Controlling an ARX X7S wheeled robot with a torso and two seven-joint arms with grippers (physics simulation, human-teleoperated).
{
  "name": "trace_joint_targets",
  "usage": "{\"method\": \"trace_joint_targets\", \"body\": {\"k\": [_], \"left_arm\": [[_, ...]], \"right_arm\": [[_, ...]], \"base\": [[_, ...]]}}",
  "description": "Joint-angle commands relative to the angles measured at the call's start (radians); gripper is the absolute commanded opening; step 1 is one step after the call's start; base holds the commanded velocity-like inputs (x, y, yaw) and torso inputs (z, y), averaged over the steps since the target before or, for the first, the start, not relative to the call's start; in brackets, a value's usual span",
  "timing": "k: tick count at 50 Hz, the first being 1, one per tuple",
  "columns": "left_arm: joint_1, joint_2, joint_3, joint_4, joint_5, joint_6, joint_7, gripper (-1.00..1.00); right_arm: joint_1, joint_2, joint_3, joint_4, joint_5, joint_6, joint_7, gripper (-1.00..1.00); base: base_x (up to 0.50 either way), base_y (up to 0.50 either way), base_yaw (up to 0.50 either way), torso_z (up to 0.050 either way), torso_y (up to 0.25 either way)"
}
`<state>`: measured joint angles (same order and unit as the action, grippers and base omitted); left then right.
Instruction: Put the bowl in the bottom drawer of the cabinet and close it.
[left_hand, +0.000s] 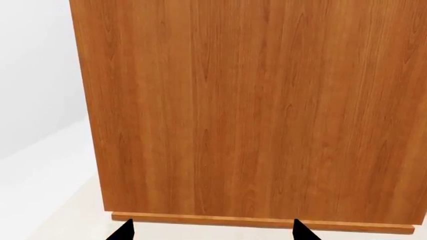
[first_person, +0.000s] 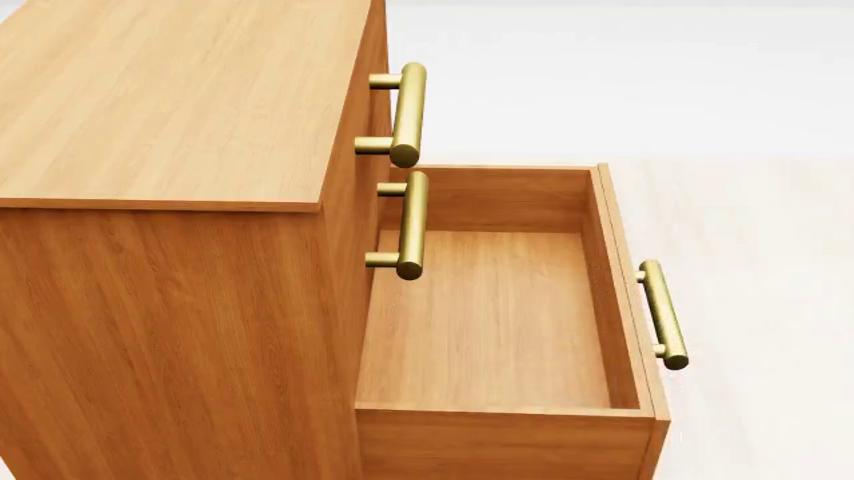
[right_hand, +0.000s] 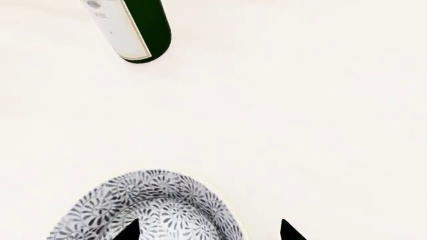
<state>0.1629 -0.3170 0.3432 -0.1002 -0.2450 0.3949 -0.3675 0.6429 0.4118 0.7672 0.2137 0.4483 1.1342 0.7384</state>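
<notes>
Bottom drawer pulled out of cabinet. Right tool tips apart above bowl; left tool tips apart, facing cabinet side.

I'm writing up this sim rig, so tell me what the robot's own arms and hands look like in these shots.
Very little shows. In each wrist view only two small, plain black, pointed fingertips poke in at the frame edge: the left hand before the cabinet, the right hand over the bowl. No arms, cables or markings are visible, and the head view shows none.
</notes>
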Motion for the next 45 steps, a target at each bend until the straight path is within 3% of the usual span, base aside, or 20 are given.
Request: {"method": "trace_joint_targets", "body": {"k": [1, 45], "left_arm": [[0.0, -0.003, 0.002, 0.002, -0.001, -0.001, -0.003, 1.0], [0.005, -0.011, 0.009, 0.002, -0.007, 0.008, -0.011, 1.0]], "right_arm": [[-0.001, -0.001, 0.02, 0.038, 0.007, -0.001, -0.005, 1.0], [0.004, 0.004, 0.049, 0.154, 0.021, -0.021, -0.038, 1.0]], "base": [[0.0, 0.0, 0.0, 0.0, 0.0], [0.0, 0.0, 0.0, 0.0, 0.0]]}}
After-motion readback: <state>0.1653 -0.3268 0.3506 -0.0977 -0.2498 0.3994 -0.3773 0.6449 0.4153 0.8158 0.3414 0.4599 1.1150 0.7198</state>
